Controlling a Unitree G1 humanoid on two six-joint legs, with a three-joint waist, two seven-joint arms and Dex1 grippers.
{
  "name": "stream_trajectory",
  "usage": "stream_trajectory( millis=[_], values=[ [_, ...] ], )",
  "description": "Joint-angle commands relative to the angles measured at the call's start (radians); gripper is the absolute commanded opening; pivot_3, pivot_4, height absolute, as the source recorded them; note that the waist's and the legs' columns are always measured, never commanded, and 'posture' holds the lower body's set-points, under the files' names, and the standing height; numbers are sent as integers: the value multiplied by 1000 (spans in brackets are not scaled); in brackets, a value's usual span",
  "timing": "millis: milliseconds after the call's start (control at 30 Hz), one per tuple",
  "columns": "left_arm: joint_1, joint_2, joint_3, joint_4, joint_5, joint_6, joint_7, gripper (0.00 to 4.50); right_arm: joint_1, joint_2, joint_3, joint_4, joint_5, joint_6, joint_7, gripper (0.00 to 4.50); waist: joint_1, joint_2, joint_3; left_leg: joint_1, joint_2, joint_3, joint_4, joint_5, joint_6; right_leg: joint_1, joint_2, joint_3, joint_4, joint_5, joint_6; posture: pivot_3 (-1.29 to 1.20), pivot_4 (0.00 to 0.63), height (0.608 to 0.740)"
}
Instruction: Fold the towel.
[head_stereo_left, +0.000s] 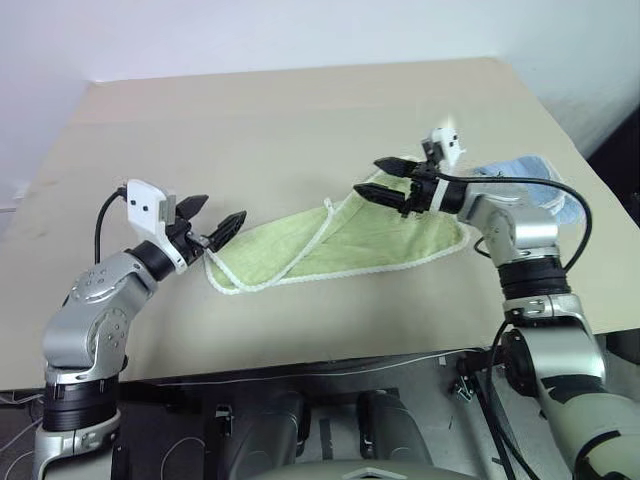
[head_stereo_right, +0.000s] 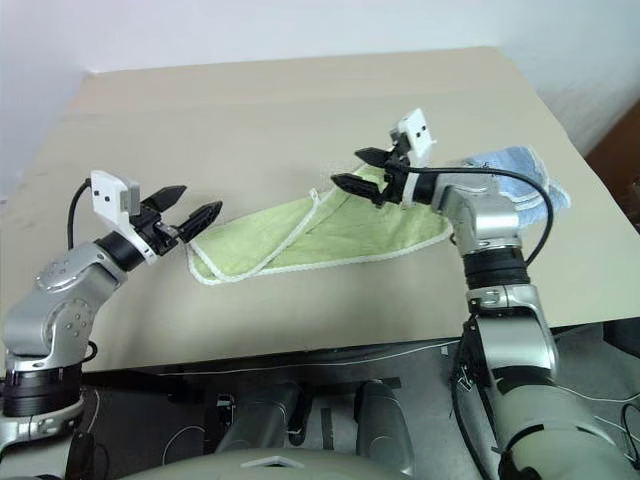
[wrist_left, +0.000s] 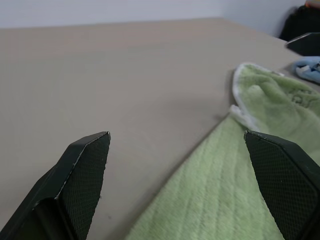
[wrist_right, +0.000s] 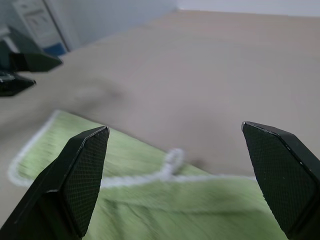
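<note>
The towel (head_stereo_left: 340, 245), light yellow-green with white corded edging, lies folded in a long slanted strip across the middle of the table. My left gripper (head_stereo_left: 222, 212) hovers open just above the towel's left end, holding nothing. My right gripper (head_stereo_left: 368, 177) is open and empty over the towel's upper right part, pointing left. In the left wrist view the towel (wrist_left: 225, 190) spreads between and beyond the wide-apart fingers. The right wrist view shows the towel's corded edge (wrist_right: 170, 162) below the open gripper (wrist_right: 173, 127), with the left gripper (wrist_right: 20, 70) in the distance.
A smaller light blue cloth (head_stereo_left: 530, 175) lies bunched at the table's right side, behind my right forearm. The tan table (head_stereo_left: 300, 110) stretches bare to the back and left. Its front edge (head_stereo_left: 300, 365) runs just below the towel.
</note>
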Motion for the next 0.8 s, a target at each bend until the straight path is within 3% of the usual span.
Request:
stream_trajectory(
  millis=[33,300,467,800],
  values=[
    [26,20,70,-53,-29,10,16,4500,-21,17,-4,-19,0,-33,-6,4477,1,0,0,0,0,0,0,0,0,0,0,0,0,0,0,0,150,740],
    [5,34,86,-88,-73,34,27,4500,-19,29,-4,-14,-22,-44,-35,4477,2,0,0,0,0,0,1,0,0,0,0,0,0,0,0,0,150,740],
    [35,84,46,-82,0,5,8,4500,-73,22,-4,142,-111,-125,-129,4477,-4,0,0,0,0,0,0,1,-1,0,0,0,0,0,0,0,150,740],
    [15,53,-12,-94,-63,10,-70,4500,-253,-60,-74,384,-119,-164,-130,4477,1,0,0,-1,0,2,-1,3,-5,-2,0,2,0,0,-1,0,150,740]
  ],
)
